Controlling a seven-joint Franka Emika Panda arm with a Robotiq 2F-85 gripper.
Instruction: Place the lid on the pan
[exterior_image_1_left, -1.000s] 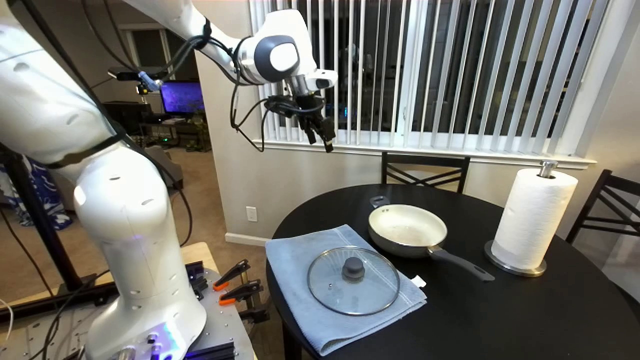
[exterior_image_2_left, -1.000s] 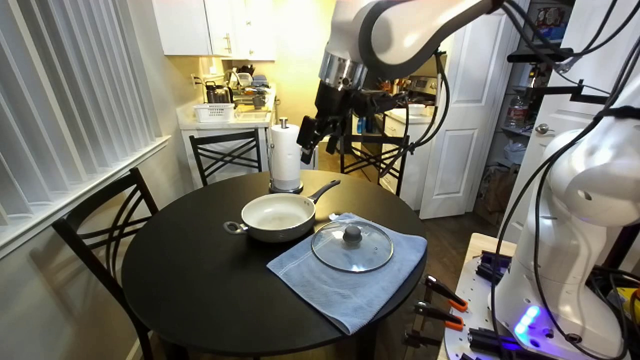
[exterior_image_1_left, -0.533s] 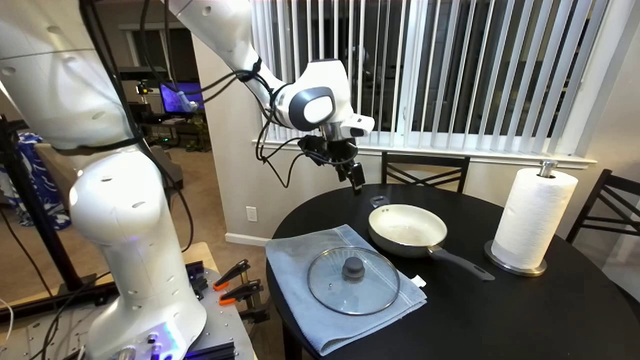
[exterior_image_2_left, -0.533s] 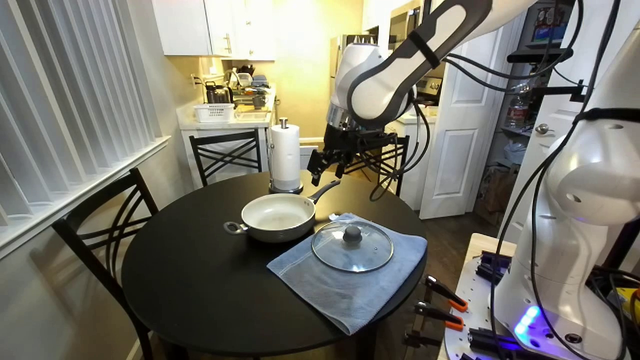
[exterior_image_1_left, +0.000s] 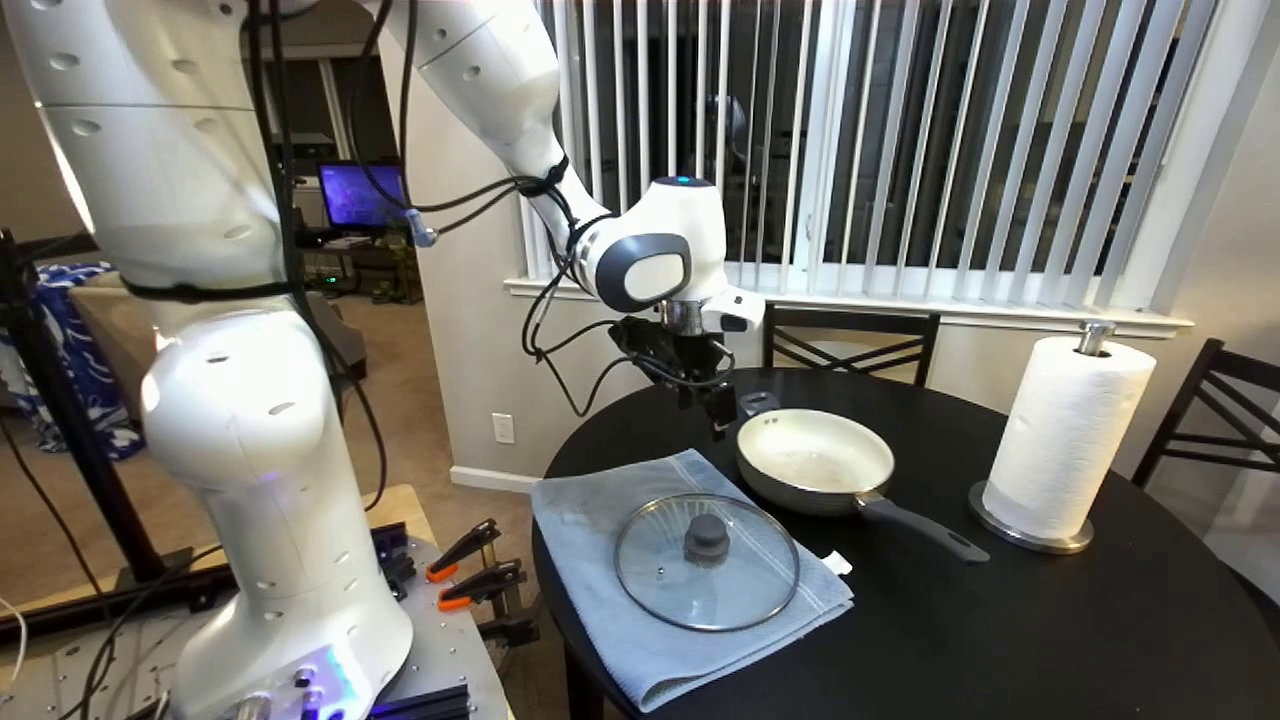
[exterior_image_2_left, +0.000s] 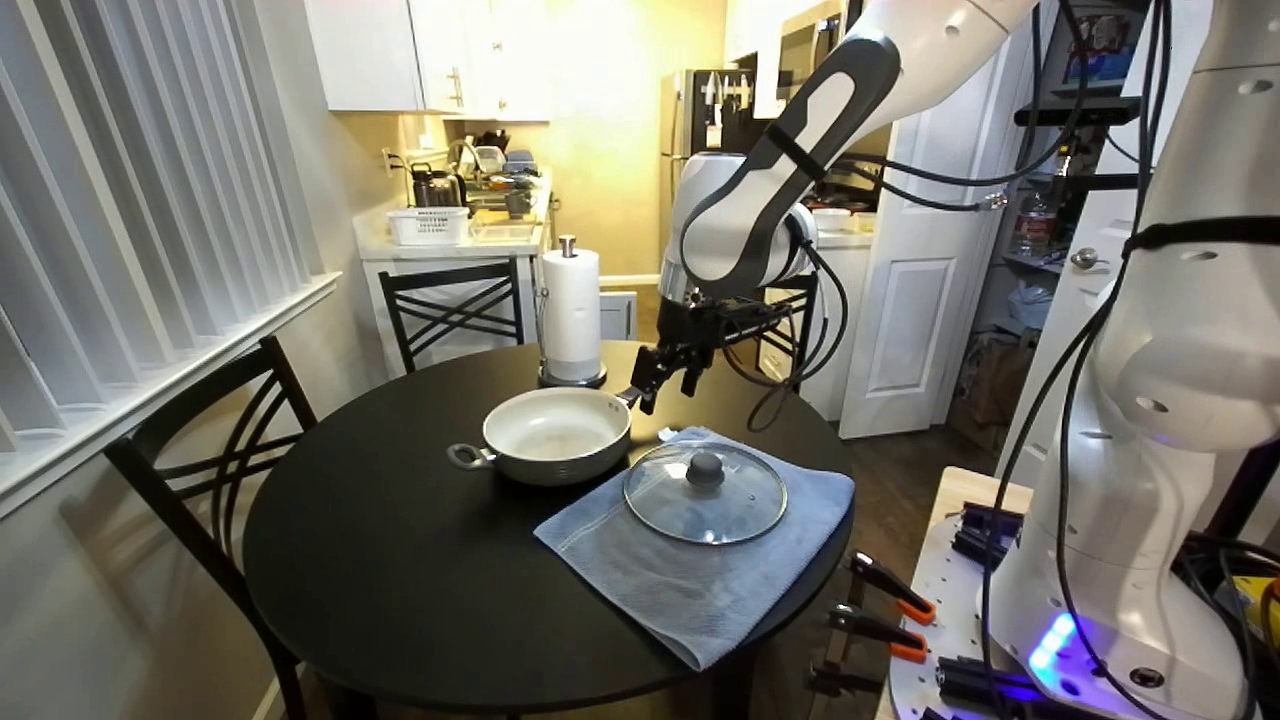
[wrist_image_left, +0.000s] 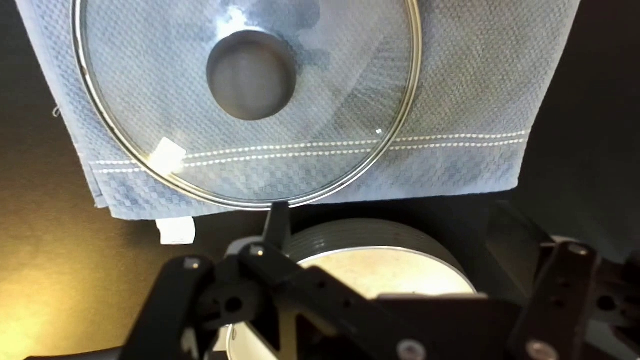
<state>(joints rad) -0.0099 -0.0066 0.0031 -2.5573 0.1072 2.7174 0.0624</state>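
The glass lid with a metal rim and dark grey knob lies on the blue-grey folded cloth, knob up; it also shows in an exterior view and in the wrist view. The pan stands on the black table beside the cloth, cream inside, with a long dark handle; it also shows in an exterior view. My gripper is open and empty, above the table near the pan and the lid; it also shows in an exterior view. In the wrist view my open fingers partly hide the pan.
The folded cloth lies under the lid at the edge of the round table. A paper towel roll stands on its holder beyond the pan handle. Chairs surround the table. Orange-tipped clamps sit on the robot's base.
My gripper has come down from high in front of the window to low above the table, close to the pan. The lid, pan and cloth have not moved.
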